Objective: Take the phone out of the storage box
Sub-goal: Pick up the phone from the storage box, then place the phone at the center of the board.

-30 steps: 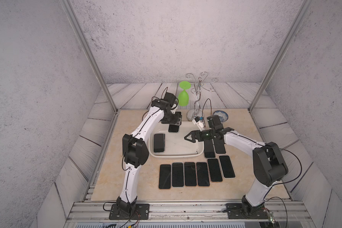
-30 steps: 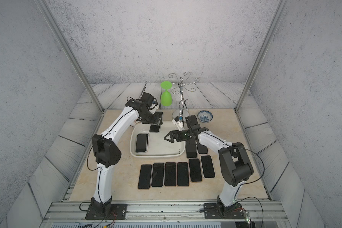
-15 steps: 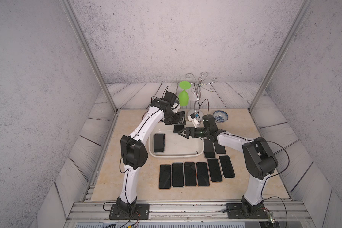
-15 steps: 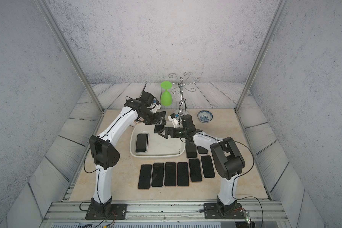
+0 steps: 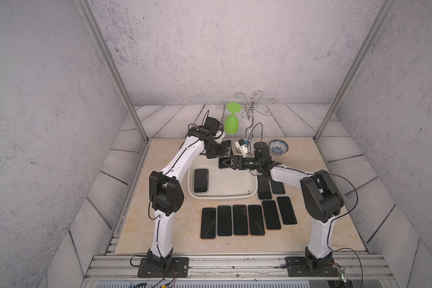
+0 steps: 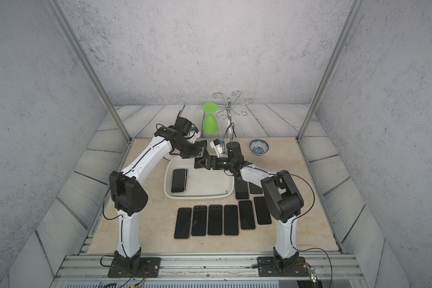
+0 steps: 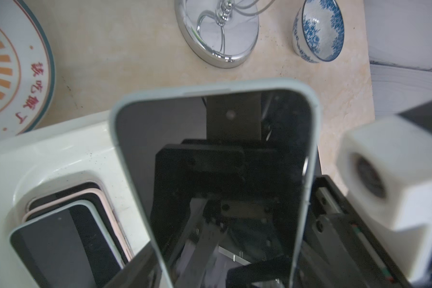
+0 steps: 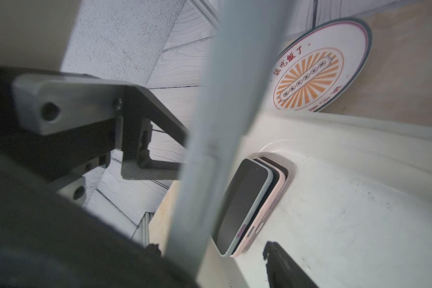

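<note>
Holding the phone aloft in the left claw, clamped seemingly across its width, above the far rim of the storage box and clear of the stack of phones lying inside. Straddling it too with the right claw; cannot tell whether clenched on it or merely around it. Looks stiff, flat, fairly light, slick on the glass, grippier on the pale case. Best pinched across the case edges, not the screen, and not released before the second grip bites.
</note>
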Robot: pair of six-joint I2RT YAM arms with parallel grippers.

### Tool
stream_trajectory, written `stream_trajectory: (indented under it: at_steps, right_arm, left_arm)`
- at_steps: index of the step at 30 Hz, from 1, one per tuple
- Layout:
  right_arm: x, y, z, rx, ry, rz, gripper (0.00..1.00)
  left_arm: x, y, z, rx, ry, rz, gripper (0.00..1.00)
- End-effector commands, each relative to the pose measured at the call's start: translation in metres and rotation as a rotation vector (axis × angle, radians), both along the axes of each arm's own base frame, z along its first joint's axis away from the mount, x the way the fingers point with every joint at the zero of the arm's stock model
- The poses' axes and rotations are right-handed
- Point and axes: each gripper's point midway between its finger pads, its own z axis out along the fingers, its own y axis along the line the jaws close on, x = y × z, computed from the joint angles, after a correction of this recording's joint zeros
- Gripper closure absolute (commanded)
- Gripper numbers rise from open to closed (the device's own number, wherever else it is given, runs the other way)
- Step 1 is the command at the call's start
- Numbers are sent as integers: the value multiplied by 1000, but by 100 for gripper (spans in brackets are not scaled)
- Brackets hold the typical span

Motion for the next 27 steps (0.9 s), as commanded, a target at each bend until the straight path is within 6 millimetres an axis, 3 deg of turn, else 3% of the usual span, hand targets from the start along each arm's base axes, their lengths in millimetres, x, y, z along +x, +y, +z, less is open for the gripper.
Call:
stream_trajectory:
  at_steps: [1, 4, 5, 7, 8, 9, 13, 16, 18, 21, 27]
  right_arm:
    - [10, 5, 19, 84, -25, -9, 56]
    - [6, 5, 28, 113, -31, 8, 97]
    - [3, 5, 31, 120, -33, 17, 100]
    - [-2, 2, 39, 128, -37, 20, 100]
    - [-5, 1, 39, 122, -27, 23, 100]
    - [-10, -1, 39, 110, -9, 26, 100]
    - [-45, -21, 27, -1, 48, 42, 100]
    - [-75, -62, 14, -213, 65, -4, 100]
    - [-88, -102, -2, -397, 108, -92, 100]
    - [-107, -155, -18, -545, 231, -180, 100]
    - [-155, -237, -57, -714, 452, -396, 100]
  left_arm:
    - [-22, -11, 13, -48, 27, -62, 80]
    - [-23, -8, 14, -67, 38, -62, 80]
    - [-22, -6, 14, -78, 43, -55, 77]
    - [-21, -2, 15, -115, 55, -42, 52]
    - [-19, 2, 18, -133, 56, -24, 32]
    - [-17, 8, 22, -143, 47, 2, 4]
    - [-4, 36, 49, -231, -9, 88, 2]
    - [0, 54, 66, -272, -66, 125, 2]
    - [-3, 58, 71, -278, -99, 125, 2]
    - [-12, 55, 64, -294, -93, 108, 2]
    - [-45, 43, 23, -264, -49, 68, 2]
